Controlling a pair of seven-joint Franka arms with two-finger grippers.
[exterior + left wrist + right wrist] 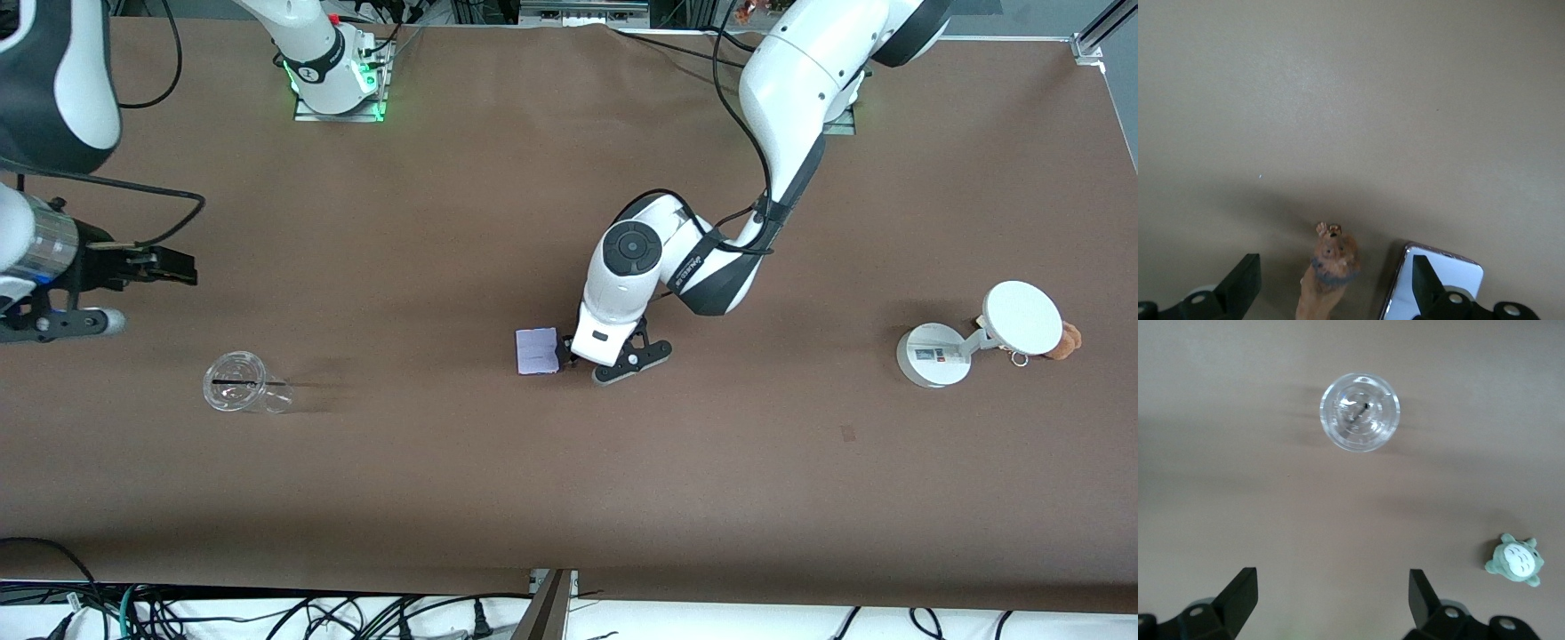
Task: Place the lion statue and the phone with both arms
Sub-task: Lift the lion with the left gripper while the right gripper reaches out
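Note:
The lion statue (1333, 259) lies on the brown table between the open fingers of my left gripper (1335, 268), touching neither finger. It is hidden under the hand in the front view. The phone (537, 350) lies flat beside the lion, toward the right arm's end; in the left wrist view the phone (1465, 277) sits partly under one fingertip (1423, 277). My left gripper (569, 357) is low at the table's middle. My right gripper (169, 267) is open and empty, up over the right arm's end of the table; it also shows in the right wrist view (1331, 583).
A clear glass cup (238, 382) stands near the right gripper and shows in the right wrist view (1359, 412). A grey-green plush (1515, 560) lies on the table. A white stand with a disc (933, 354) and a tan plush (1065, 340) sit at the left arm's end.

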